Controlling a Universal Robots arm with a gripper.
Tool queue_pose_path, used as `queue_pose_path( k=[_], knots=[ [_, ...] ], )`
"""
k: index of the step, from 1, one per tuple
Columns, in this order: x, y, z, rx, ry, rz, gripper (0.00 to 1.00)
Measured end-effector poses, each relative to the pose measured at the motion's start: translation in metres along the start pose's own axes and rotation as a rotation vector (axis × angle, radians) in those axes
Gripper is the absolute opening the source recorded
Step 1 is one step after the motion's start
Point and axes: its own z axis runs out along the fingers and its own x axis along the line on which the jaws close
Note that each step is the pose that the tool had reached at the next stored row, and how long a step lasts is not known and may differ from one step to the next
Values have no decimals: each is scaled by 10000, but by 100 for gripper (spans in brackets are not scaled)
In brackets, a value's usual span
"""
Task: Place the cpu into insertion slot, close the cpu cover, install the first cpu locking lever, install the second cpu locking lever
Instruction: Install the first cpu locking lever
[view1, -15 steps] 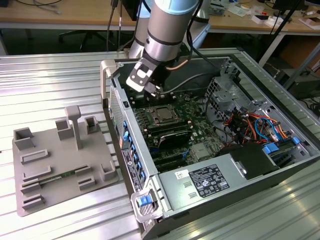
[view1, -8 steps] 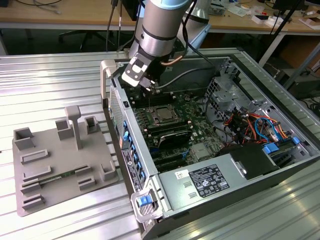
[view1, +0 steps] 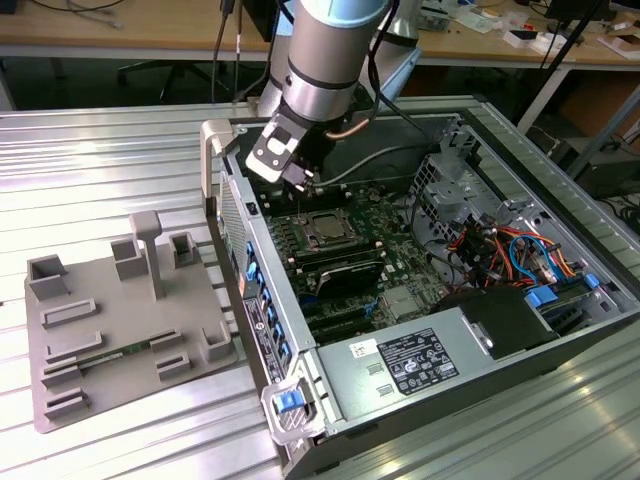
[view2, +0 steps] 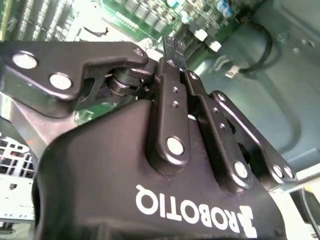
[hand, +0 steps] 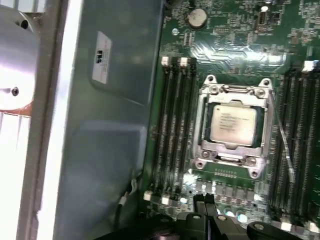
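Ribbed metal table (view1: 100, 150) carrying open computer case (view1: 480, 330); hand (hand: 207, 200), fingers pressed together on nothing, hovers near the cpu cover (hand: 202, 125). Cover lies flat over cpu (hand: 232, 125) (chip seated); step judged: locking levers, calling for a fine fingertip push on the thin lever (hand: 280, 140).

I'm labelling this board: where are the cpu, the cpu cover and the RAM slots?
cpu (hand: 232, 125): first wrist view, middle of its silver top.
cpu cover (hand: 202, 127): first wrist view, one side bar of the frame.
RAM slots (hand: 172, 130): first wrist view, a long black slot.
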Motion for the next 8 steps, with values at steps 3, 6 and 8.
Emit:
queue_pose_path(
  k=[3, 6, 8],
  knots=[
    [-106, -9, -11, 2, 1, -2, 11],
    [-169, 42, -11, 50, 6, -1, 11],
    [-189, 74, -10, 76, 10, 0, 11]
  ],
)
